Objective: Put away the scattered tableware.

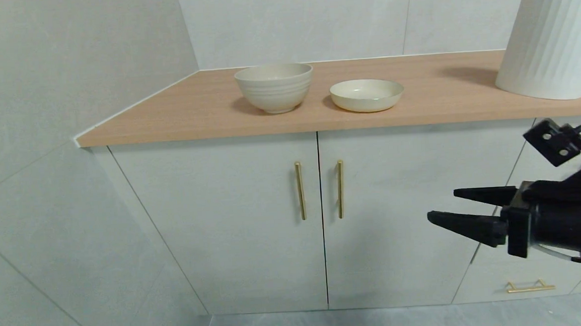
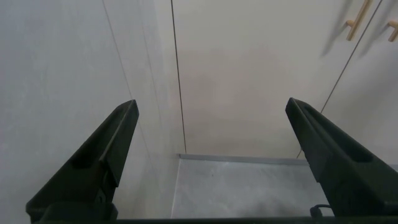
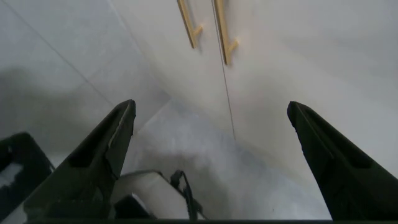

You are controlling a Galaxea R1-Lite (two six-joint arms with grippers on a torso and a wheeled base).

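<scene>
The deep bowl (image 1: 274, 87) and the shallow dish (image 1: 366, 94) are sitting side by side, not touching, on the wooden countertop (image 1: 431, 101), above the pair of closed cabinet doors. The right gripper (image 1: 442, 204) is hanging in front of the right door (image 1: 398, 217), below the counter and off to the side of the right handle (image 1: 340, 188), with its fingers spread wide and holding nothing. The left gripper (image 2: 211, 109) is also gaping wide and empty, and it seems to be pointing low at the cabinet's left corner near the floor, though its view is making that hard to place. The step in hand is probably opening a door so the tableware has somewhere to go. To do it well, the right gripper should be lining up level with the middle of the gold bar, bringing one finger to each side of it without nudging the left handle (image 1: 300, 191) just beside it, closing firmly, then pulling along the door's swing rather than straight back, since a straight tug is risking a slip off the thin bar.
</scene>
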